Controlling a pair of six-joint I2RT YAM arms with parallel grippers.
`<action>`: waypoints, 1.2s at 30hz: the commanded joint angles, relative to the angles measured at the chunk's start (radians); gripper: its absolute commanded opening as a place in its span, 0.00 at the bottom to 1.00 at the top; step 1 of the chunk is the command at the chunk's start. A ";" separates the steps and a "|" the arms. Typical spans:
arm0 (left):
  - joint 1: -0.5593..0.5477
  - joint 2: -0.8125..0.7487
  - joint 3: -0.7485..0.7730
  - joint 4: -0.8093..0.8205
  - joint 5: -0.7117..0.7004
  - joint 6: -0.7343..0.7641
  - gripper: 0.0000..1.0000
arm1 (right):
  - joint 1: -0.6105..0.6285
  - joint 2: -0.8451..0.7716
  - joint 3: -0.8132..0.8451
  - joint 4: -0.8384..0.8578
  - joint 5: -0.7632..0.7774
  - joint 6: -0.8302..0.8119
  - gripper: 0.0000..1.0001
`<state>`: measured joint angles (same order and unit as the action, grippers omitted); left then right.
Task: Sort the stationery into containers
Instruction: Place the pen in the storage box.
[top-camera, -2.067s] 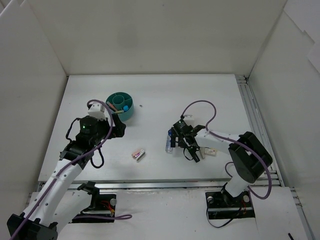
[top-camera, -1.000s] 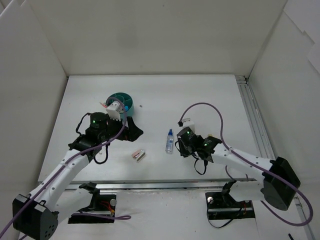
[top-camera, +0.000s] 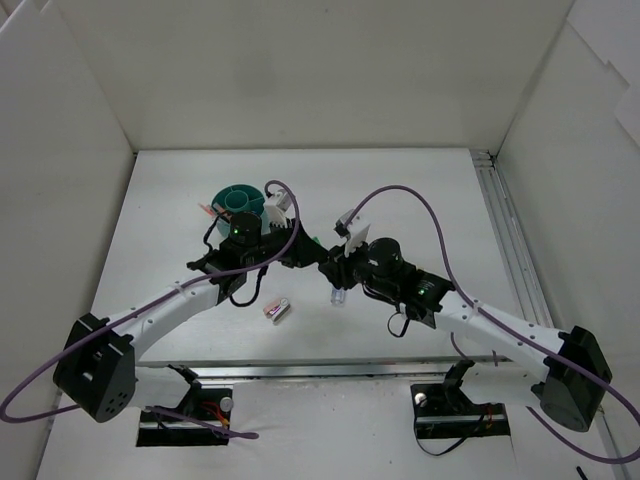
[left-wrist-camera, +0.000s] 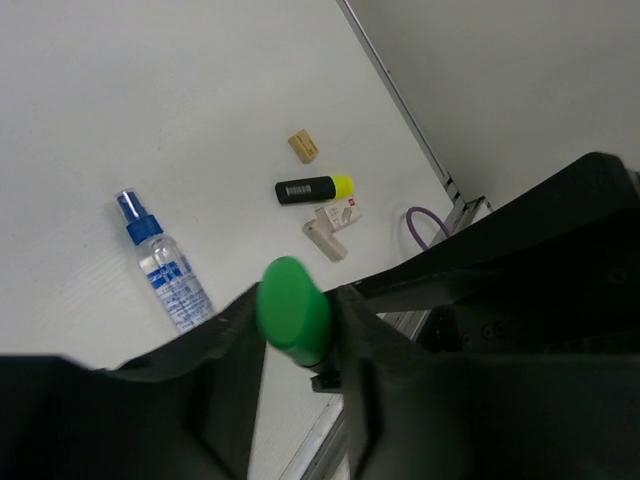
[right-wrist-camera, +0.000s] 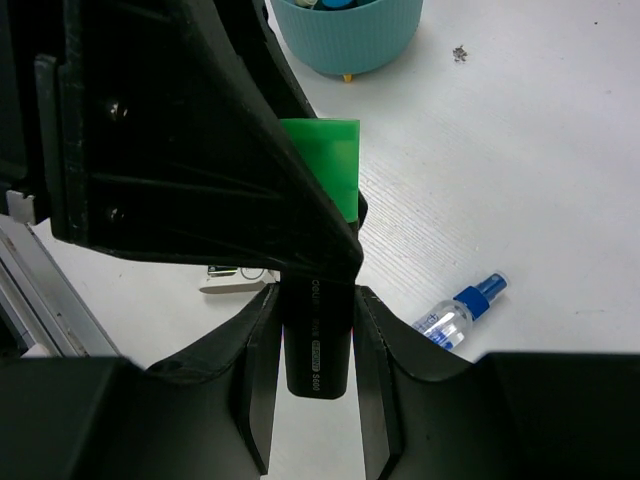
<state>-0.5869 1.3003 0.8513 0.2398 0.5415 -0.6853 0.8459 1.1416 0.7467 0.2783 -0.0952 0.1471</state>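
Observation:
A green highlighter (right-wrist-camera: 318, 330) with a black body and green cap (left-wrist-camera: 292, 310) hangs above the table between both arms, seen in the top view as the highlighter (top-camera: 313, 241). My right gripper (right-wrist-camera: 318, 350) is shut on its black body. My left gripper (left-wrist-camera: 295, 322) is closed round the green cap end, fingers touching it on both sides. The teal tub (top-camera: 238, 198) sits just behind the left gripper (top-camera: 303, 250) and holds some stationery. A clear bottle (left-wrist-camera: 165, 265) with a blue cap lies on the table under the right gripper (top-camera: 332, 268).
A pink and white eraser (top-camera: 277, 310) lies near the front, left of the bottle (right-wrist-camera: 460, 308). A yellow highlighter (left-wrist-camera: 314, 188), a tan eraser (left-wrist-camera: 304, 146) and white erasers (left-wrist-camera: 333, 225) lie to the right. White walls enclose the table; a rail (top-camera: 505, 250) runs along its right edge.
My left arm swung right from the tub to the centre and its jaws closed onto the green cap. My right arm carried the highlighter up and left to meet it.

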 joint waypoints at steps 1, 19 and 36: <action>-0.005 0.004 0.068 0.084 -0.002 0.000 0.28 | 0.009 0.029 0.063 0.105 -0.006 -0.020 0.00; 0.183 -0.062 0.245 -0.152 -0.337 0.325 0.00 | -0.062 -0.014 0.105 -0.077 0.267 0.049 0.98; 0.374 0.361 0.542 -0.146 -0.192 0.621 0.00 | -0.318 -0.132 -0.021 -0.214 0.272 0.072 0.98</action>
<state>-0.2226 1.6802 1.3205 0.0494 0.2974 -0.1207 0.5545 1.0412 0.7326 0.0513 0.1604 0.2043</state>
